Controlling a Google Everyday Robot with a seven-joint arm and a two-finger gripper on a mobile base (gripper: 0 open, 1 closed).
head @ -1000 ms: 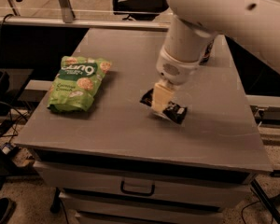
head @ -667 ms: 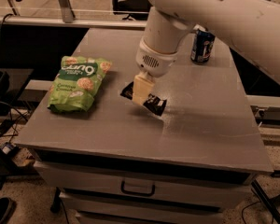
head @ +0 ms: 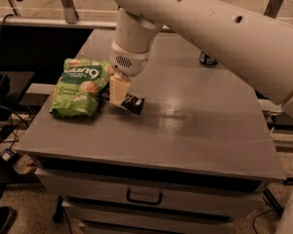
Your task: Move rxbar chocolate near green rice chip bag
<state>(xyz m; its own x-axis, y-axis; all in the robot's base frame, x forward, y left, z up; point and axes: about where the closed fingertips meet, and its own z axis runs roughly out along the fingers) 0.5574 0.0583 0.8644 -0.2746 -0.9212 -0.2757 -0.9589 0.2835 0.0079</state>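
Over grey table (head: 195, 130), end effector (head: 118, 92) lets go of rxbar chocolate (head: 133, 103) just beside green rice chip bag (head: 78, 87)

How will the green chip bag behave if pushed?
The green chip bag looks puffy and crinkled, so it probably slides lightly and dents. It lies flat, so tipping seems unlikely. The gripper is letting go of the snack bar beside it.

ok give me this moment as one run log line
gripper: opening around rxbar chocolate | where: over table, beside green rice chip bag | released: under way
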